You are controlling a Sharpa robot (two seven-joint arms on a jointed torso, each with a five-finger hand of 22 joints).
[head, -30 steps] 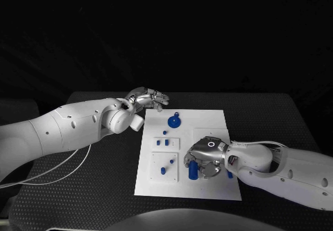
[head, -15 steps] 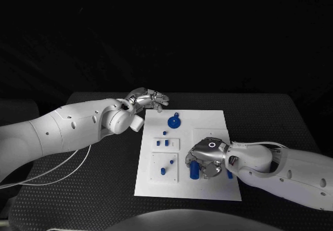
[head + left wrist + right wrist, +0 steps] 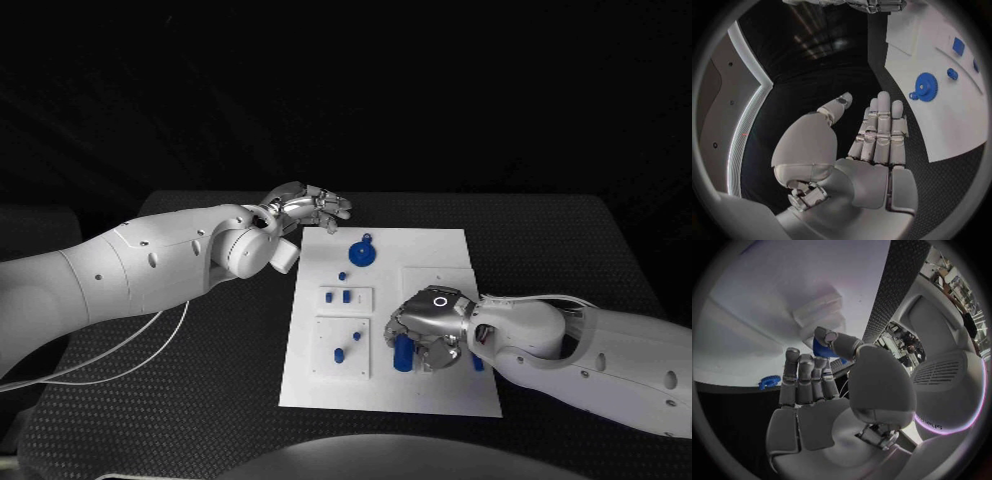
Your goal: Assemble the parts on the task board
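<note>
The white task board [image 3: 433, 260] lies in the middle of the table. On its near part my right hand [image 3: 427, 334] holds a blue cylinder [image 3: 400, 353]. In the right wrist view the blue cylinder [image 3: 821, 349] sits between the thumb and the fingers. A blue gear [image 3: 364, 250] lies at the board's far end, with small blue pegs [image 3: 338, 296] in the plates nearer me. My left hand [image 3: 306, 207] hovers off the board's far left corner. It holds nothing, and in its wrist view the left hand [image 3: 873, 145] has straight fingers near the blue gear [image 3: 926, 92].
A small blue peg [image 3: 343, 275] stands beside the gear, and another peg [image 3: 346, 345] sits in the near left plate. A pale cable [image 3: 144, 345] runs over the black table [image 3: 577, 240] at my left. Bare table lies on both sides of the board.
My right hand's fingers have shifted very slightly around the blue cylinder. The left arm has not moved.
</note>
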